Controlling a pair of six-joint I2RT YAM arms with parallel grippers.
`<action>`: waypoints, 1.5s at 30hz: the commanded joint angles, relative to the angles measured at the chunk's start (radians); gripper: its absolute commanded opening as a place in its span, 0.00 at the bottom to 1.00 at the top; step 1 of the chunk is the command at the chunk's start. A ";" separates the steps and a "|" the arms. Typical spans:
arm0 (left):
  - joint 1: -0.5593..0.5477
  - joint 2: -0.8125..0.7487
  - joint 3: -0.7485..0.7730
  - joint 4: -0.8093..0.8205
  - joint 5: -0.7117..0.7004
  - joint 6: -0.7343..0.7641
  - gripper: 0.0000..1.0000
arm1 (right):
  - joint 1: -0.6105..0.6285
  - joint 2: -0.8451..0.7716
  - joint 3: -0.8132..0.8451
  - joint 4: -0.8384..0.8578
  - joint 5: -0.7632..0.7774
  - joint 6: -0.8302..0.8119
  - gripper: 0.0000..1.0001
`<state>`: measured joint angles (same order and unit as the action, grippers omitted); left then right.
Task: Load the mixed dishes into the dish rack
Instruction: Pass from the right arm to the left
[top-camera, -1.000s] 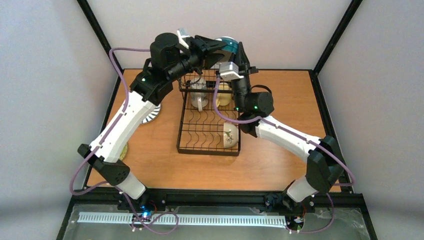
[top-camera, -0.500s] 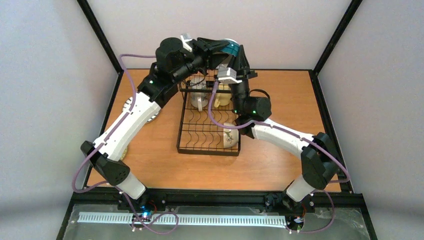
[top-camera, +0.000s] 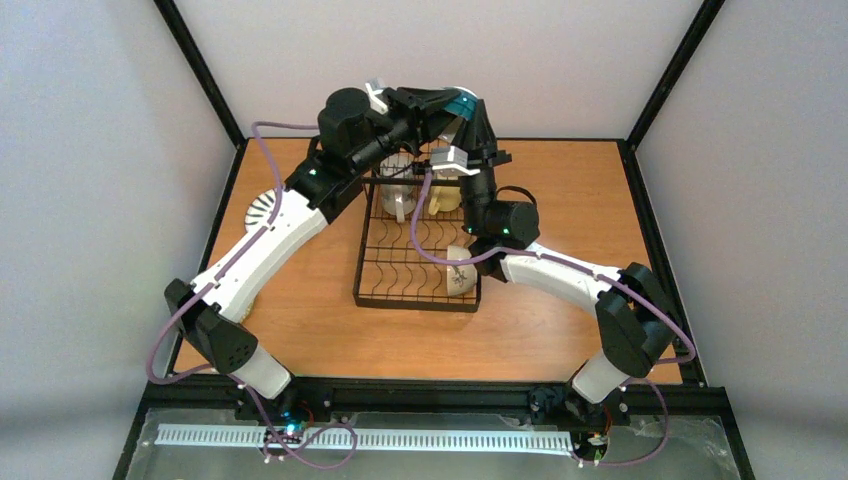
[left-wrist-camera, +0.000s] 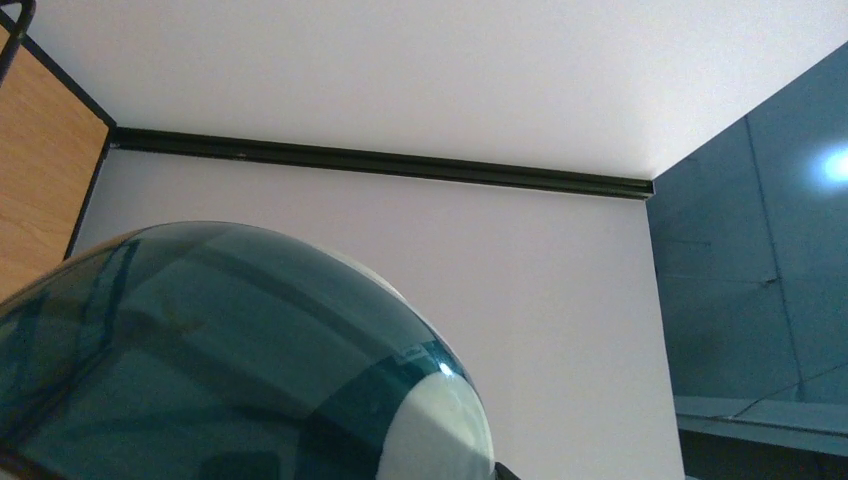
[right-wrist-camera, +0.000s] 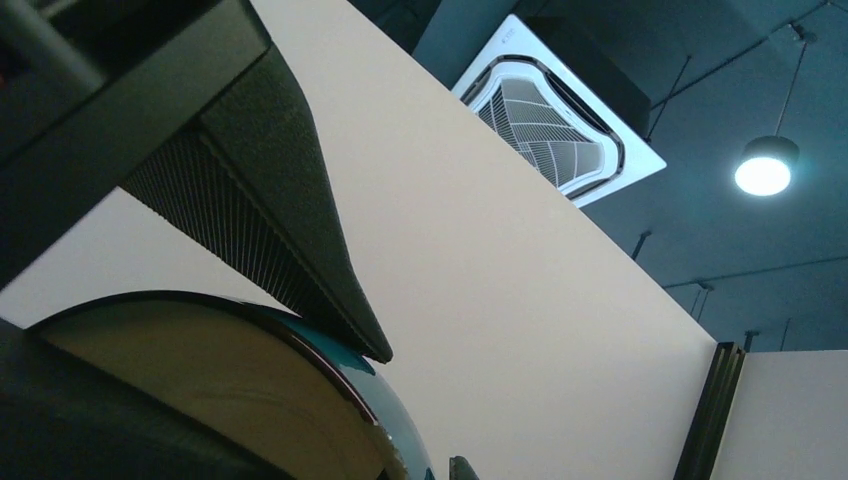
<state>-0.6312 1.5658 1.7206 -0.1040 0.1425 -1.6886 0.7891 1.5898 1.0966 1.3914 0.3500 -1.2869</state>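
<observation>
Our left gripper (top-camera: 432, 101) has slid right to the teal bowl (top-camera: 462, 100) our right gripper (top-camera: 476, 115) pinches above the rack (top-camera: 418, 262); we cannot tell its spread, so we release only once it grips.

Teal-and-white bowl (top-camera: 462, 100) aloft above the black wire dish rack (top-camera: 410, 301); cream mug (top-camera: 398, 196) and yellow mug (top-camera: 446, 198) in its basket, cream bowl (top-camera: 460, 276) at near corner.

The teal bowl (top-camera: 461, 99) is up high between the left gripper (top-camera: 430, 101) and the right gripper (top-camera: 471, 110). Right below them, a mug (top-camera: 398, 197) and a second mug (top-camera: 446, 197) sit in the dish rack's (top-camera: 400, 272) far end. A bowl (top-camera: 460, 277) lies in the rack, nearer than the hands. A plate (top-camera: 262, 210) lies on the table (top-camera: 570, 190), left of the left gripper.
</observation>
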 joint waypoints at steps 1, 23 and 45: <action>0.018 -0.011 -0.013 0.145 -0.054 0.001 0.63 | 0.053 -0.002 -0.021 0.244 -0.127 0.034 0.02; 0.018 -0.011 -0.135 0.372 -0.051 0.015 0.00 | 0.064 -0.026 -0.074 0.248 -0.092 0.056 0.02; 0.018 0.001 -0.162 0.475 -0.034 0.163 0.00 | 0.064 -0.184 -0.127 0.034 -0.016 0.203 0.56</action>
<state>-0.6239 1.5669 1.5433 0.2779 0.1127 -1.5620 0.8509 1.4544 0.9791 1.3869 0.3225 -1.1641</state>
